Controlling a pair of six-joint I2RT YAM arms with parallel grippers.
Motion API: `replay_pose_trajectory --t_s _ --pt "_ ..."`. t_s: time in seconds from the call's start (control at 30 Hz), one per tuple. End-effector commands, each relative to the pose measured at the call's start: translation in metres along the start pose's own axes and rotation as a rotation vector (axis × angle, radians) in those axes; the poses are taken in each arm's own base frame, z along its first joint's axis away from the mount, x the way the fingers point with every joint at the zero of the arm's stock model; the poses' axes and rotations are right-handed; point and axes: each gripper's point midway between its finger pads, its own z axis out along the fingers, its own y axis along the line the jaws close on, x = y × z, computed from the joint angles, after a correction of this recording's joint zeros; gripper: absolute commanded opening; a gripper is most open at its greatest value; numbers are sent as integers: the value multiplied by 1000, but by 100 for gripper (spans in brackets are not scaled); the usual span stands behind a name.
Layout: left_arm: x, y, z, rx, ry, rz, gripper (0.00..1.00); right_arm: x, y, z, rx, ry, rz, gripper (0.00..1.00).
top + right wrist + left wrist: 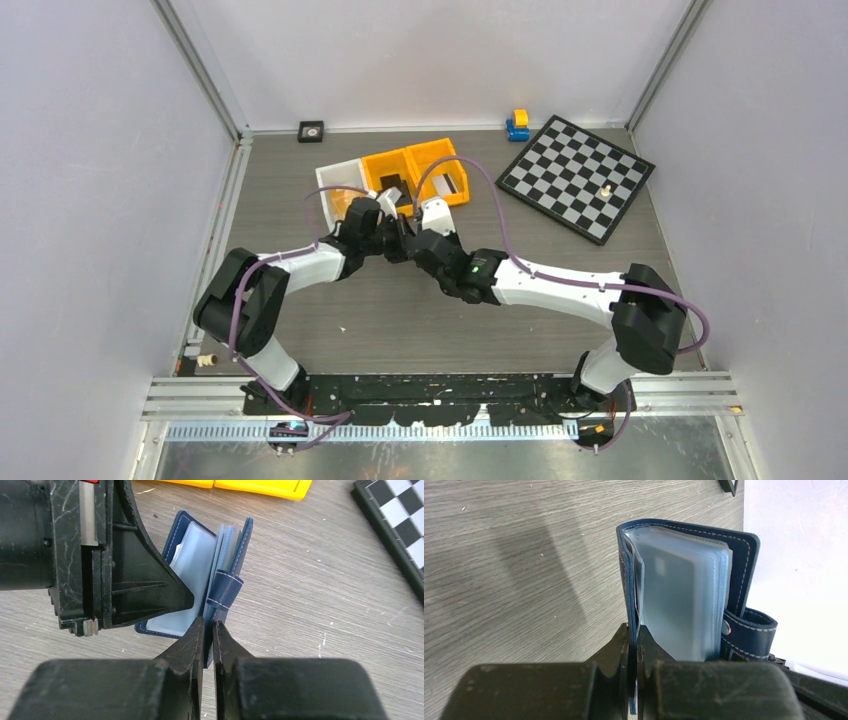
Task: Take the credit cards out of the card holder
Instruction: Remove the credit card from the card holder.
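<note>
The navy card holder (689, 535) stands open above the table, held between both arms. My left gripper (634, 647) is shut on its left cover. Frosted blue-grey sleeves (679, 595) fan out to the right of that cover, and the snap tab (751, 630) hangs at the far right. My right gripper (209, 630) is shut on the opposite cover of the card holder (192, 550), just below the tab (225, 587). The credit cards are hidden inside the sleeves. In the top view the left gripper (383, 240) and right gripper (408, 243) meet tip to tip, covering the holder.
Two orange bins (415, 172) and a white bin (338, 185) sit just behind the grippers. A chessboard (577, 175) lies at the back right, with a blue-and-yellow toy (517, 124) to the left of its back corner. A small black square item (311, 130) rests by the back wall.
</note>
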Motion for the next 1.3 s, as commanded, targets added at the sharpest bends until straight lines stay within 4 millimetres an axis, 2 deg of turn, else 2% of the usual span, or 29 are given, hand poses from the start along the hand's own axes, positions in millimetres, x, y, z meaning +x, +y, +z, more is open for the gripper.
replay_pose_trajectory --t_s 0.0,0.17,0.27,0.43,0.67,0.8,0.87,1.0,1.27 --pt "-13 -18 2 60 -22 27 9 -23 12 -9 -190 -27 146 0" --pt "-14 -23 -3 77 -38 39 35 -21 4 -2 -323 16 307 0" --pt "-16 -26 -7 80 -52 45 40 -22 -1 0 -322 13 323 0" --pt "-20 -26 -12 83 -74 29 41 -20 -12 5 -263 16 341 1" --pt "-32 -28 -28 145 -155 -10 62 -24 -24 4 -280 -6 422 0" --pt "-37 -26 -36 163 -195 -23 80 -24 -31 4 -283 -13 471 0" --pt "-37 -26 -36 163 -196 -24 85 -25 -34 3 -293 -18 499 1" --pt "-35 -22 -30 159 -168 -44 87 -30 -41 0 -318 -49 557 0" --pt "-30 -12 -19 154 -116 -108 79 -39 -55 -7 -346 -132 642 0"
